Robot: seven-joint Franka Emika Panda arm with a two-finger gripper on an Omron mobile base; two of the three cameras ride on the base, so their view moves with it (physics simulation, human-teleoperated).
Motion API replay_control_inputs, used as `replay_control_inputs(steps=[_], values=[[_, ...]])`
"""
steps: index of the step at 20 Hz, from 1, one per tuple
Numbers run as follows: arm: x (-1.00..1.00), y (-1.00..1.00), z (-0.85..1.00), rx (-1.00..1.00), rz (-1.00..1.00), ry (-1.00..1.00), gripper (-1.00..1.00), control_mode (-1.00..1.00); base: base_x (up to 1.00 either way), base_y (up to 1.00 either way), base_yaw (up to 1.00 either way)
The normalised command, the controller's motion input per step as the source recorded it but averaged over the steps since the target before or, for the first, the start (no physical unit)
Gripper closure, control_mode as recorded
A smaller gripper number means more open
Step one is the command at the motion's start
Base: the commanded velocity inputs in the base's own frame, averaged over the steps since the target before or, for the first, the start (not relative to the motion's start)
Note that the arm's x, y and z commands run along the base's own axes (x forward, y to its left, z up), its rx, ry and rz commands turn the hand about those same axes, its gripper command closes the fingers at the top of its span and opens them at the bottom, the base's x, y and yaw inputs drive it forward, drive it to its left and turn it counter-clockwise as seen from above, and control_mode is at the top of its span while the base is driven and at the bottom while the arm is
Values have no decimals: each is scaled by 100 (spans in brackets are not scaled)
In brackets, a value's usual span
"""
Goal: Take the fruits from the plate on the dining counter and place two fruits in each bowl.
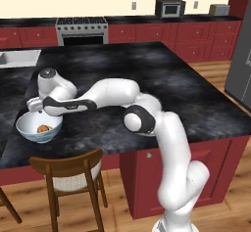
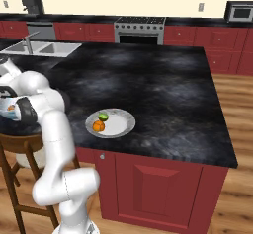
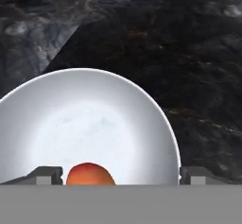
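The jaws stand released, wide apart, above a deep round white bowl point(image 3: 90, 124). A peach-pink round fruit point(image 3: 90, 174) lies in that bowl between them, untouched, on the black marbled stone counter point(image 3: 189, 53).

White bowl point(image 3: 90, 124) with one fruit point(image 3: 90, 174) seen from above, gripper point(image 3: 120, 176) wide apart over it.

The bowl takes the lower left and centre of the frame, and its rim curves from the left edge up to the middle and down to the lower right. Inside it, at the bottom centre, lies a round peach-orange fruit, and only its upper part is visible. One dark fingertip point(image 3: 45, 175) stands left of the fruit and the other one far to the right, near the rim; neither touches the fruit. The black marbled tabletop point(image 3: 179, 48) fills the upper part and the right side.
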Motion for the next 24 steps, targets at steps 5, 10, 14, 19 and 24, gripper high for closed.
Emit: replay_control_inputs(steps=[5,10,14,19,24], values=[[-39,-100,2,0,-9,4,-100,-100,0,0,0],[-74,-100,0,2,-6,7,-100,-100,0,0,0],[-63,-100,18,2,-6,12,-100,-100,0,0,0],[-14,-100,46,2,-9,19,-100,-100,0,0,0],[0,-100,41,1,-14,25,-100,-100,0,0,0]])
